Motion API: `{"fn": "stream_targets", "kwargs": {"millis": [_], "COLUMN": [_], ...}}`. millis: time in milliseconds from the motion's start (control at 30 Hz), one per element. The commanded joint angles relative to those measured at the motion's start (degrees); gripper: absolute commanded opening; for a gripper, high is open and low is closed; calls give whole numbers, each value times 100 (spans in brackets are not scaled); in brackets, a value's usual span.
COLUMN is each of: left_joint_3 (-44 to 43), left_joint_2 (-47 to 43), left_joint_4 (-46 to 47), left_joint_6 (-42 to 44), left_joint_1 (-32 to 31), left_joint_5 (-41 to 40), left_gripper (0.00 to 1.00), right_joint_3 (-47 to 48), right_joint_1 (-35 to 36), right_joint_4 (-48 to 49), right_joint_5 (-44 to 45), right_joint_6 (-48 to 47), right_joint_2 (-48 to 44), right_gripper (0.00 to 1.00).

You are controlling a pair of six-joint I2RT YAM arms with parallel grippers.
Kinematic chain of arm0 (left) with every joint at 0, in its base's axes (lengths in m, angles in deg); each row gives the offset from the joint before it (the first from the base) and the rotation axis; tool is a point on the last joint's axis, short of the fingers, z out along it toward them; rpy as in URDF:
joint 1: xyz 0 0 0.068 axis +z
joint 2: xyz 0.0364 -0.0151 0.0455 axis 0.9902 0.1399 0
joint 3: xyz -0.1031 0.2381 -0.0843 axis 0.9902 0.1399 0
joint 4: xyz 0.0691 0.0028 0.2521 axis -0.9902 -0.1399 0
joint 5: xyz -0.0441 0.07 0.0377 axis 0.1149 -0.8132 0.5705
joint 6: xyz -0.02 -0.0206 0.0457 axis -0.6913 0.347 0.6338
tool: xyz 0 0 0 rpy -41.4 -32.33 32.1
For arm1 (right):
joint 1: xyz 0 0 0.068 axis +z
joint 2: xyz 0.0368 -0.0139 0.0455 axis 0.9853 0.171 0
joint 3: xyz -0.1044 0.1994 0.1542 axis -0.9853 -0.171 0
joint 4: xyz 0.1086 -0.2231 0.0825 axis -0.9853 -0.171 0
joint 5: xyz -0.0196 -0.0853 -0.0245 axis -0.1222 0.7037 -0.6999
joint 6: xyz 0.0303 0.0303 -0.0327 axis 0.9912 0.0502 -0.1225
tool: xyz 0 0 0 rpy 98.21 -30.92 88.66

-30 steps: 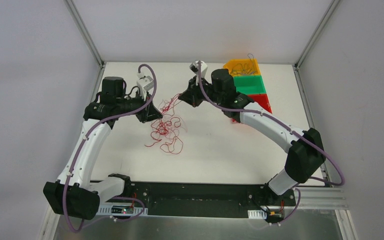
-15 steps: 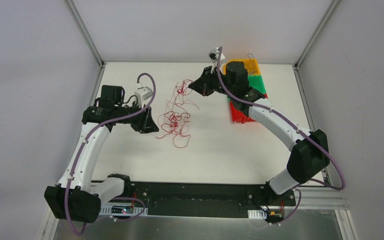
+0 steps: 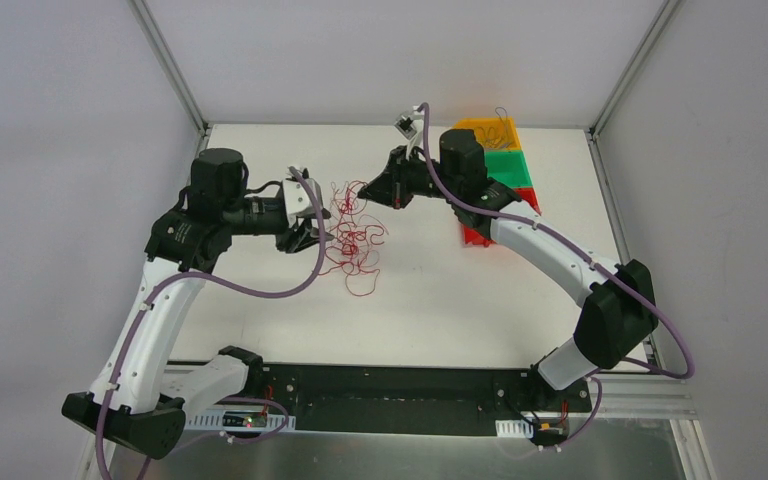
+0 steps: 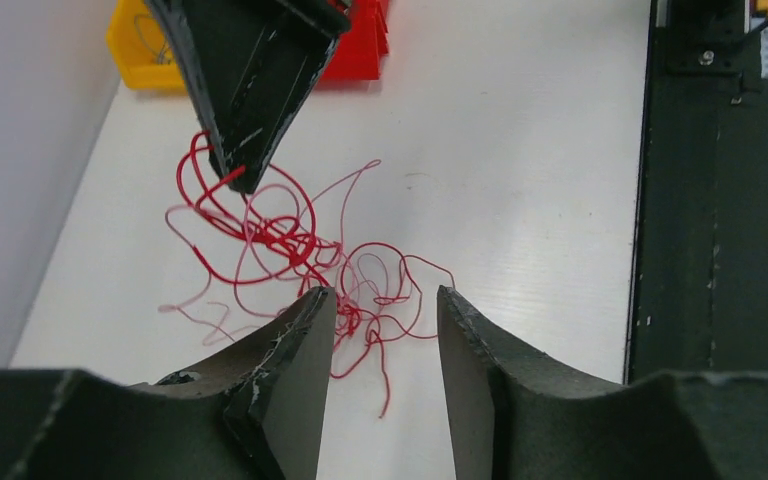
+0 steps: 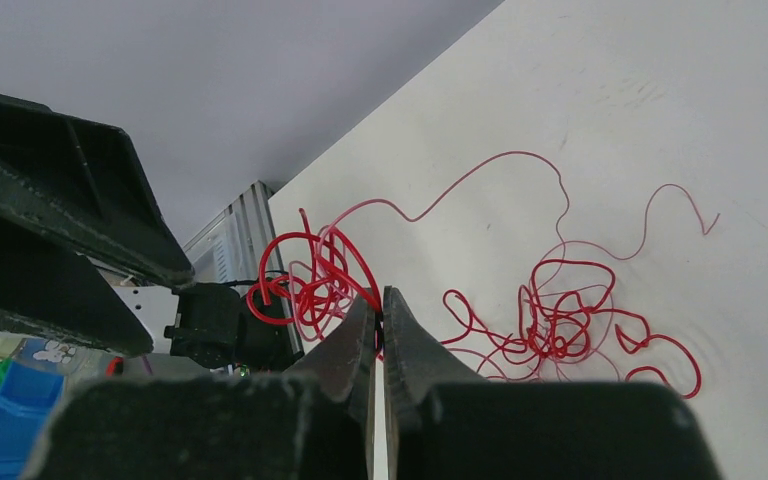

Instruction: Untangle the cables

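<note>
Red cables [image 5: 555, 330] in right fingers [image 5: 345, 352] (left [image 4: 290, 385] apart)

The left arm [image 3: 156, 300] rises from its base and bends right at the elbow. The left claw [image 3: 316, 238] points right and down, jaws parted with a clear gap. The right arm [image 3: 545, 245] stretches up and left. The right claw [image 3: 367, 189] aims left, held higher, its fingers [image 5: 355, 345] pressed together on a red strand of the cables [image 3: 355, 238]. The two claws are near each other, not touching.
</note>
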Motion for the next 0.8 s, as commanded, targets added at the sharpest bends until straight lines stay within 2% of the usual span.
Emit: {"fn": "stream_targets", "kwargs": {"millis": [0, 367, 767], "left_joint_3": [33, 213, 354], "left_joint_2": [-16, 123, 156], "left_joint_4": [46, 50, 124], "left_joint_6": [1096, 1616, 1870], "left_joint_1": [-364, -871, -1023], "left_joint_5": [-112, -746, -1248], "left_gripper": [42, 36, 42], "right_joint_3": [70, 65, -73], "right_joint_1": [88, 212, 340], "right_joint_4": [83, 23, -38], "right_joint_5": [-314, -436, -605], "right_joint_6": [54, 129, 143], "right_joint_2": [-303, -271, -311], "right_gripper": [0, 0, 0]}}
